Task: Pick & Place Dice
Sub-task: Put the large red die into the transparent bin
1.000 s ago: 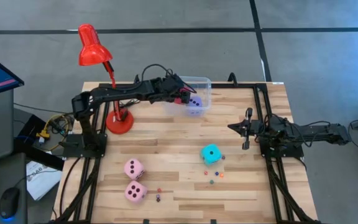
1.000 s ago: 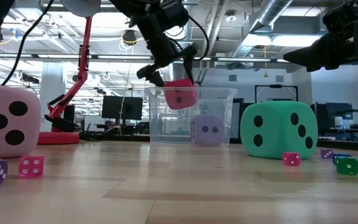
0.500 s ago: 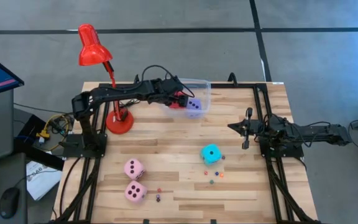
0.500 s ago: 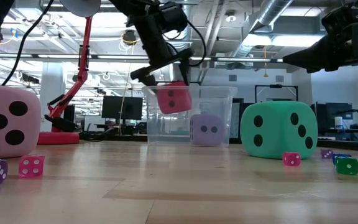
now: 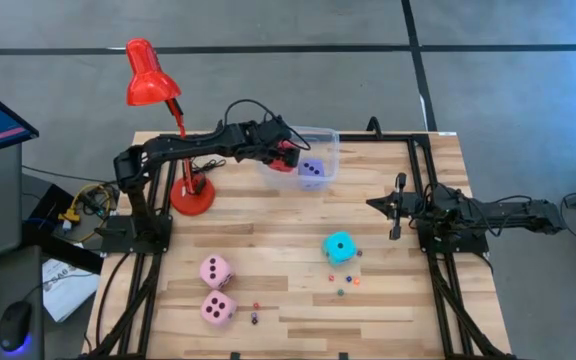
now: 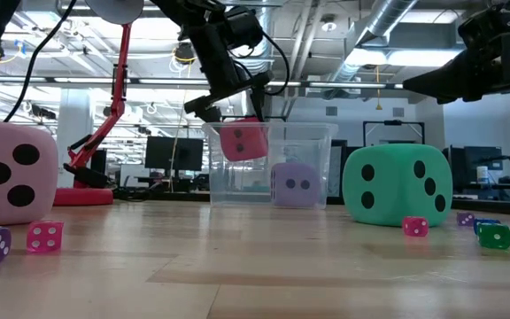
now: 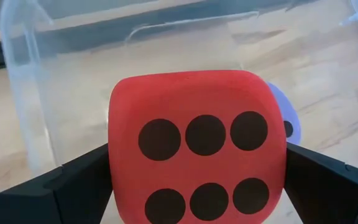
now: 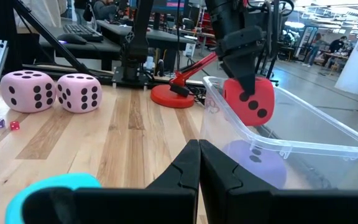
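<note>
The left claw (image 6: 230, 108) hangs over the clear bin (image 5: 325, 135) with fingers spread beside the red die (image 6: 243, 141). The lavender die (image 6: 294, 184) sits inside. The cyan die (image 5: 340, 247) and two pink dice (image 5: 216, 288) wait on the tabletop (image 5: 278, 225).

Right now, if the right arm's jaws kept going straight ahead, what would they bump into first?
Probably the clear bin. The right gripper, jaws shut, points at its near wall, though the distance is hard to judge.
</note>
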### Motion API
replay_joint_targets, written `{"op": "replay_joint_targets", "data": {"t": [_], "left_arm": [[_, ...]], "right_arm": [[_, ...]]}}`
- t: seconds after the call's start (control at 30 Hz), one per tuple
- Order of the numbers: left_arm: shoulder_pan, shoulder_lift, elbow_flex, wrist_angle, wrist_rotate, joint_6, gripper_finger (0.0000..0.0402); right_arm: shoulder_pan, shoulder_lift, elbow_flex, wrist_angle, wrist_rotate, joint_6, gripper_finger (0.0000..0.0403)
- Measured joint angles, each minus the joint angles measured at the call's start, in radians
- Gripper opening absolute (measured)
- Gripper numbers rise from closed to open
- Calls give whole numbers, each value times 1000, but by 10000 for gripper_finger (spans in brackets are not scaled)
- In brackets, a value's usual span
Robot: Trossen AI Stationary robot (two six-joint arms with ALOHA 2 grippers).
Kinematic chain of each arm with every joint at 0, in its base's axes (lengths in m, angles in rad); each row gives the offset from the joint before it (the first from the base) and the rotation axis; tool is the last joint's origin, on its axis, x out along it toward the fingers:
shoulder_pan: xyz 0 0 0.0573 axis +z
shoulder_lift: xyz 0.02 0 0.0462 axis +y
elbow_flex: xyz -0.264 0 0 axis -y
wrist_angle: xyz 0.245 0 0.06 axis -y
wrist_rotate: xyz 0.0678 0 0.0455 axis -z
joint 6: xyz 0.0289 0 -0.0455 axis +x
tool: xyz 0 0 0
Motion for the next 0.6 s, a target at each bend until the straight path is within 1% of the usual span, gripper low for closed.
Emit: {"op": "replay_joint_targets", "data": {"t": [0.2,0.5,0.6], "left_arm": [[0,0,0,0,-1,1,394],[-6,0,0,0,-1,-6,399],[5,0,0,27,4,-6,399]], "right_arm": [[0,0,0,-1,0,0,0],[0,0,0,-5,0,0,0],[0,0,0,-4,0,0,0]]}}
